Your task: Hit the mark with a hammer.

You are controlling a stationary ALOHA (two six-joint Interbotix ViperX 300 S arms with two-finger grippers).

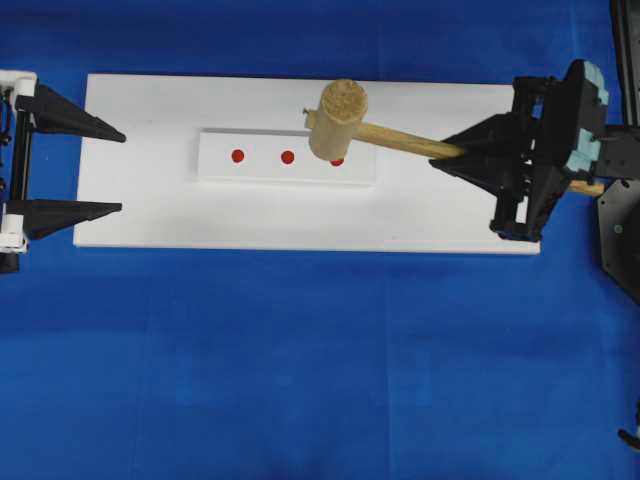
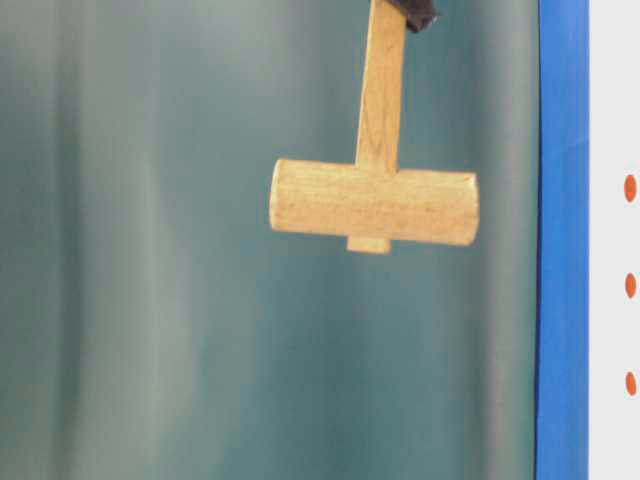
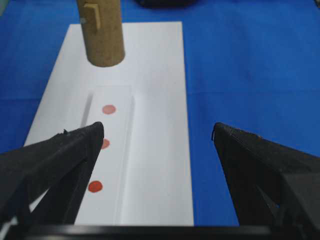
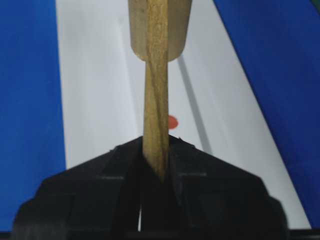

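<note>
The hammer, a light wooden mallet, hangs in the air over the white board. My right gripper is shut on its slim handle, and the thick head hovers above the right end of a raised white strip. Three red marks sit on that strip; the head partly covers the rightmost one from overhead. The right wrist view shows one mark beside the handle. My left gripper stands open and empty at the board's left end.
Blue cloth covers the table all around the board. In the table-level view the hammer head floats clear of the board, with the marks at the right edge. The right arm's base stands at the far right.
</note>
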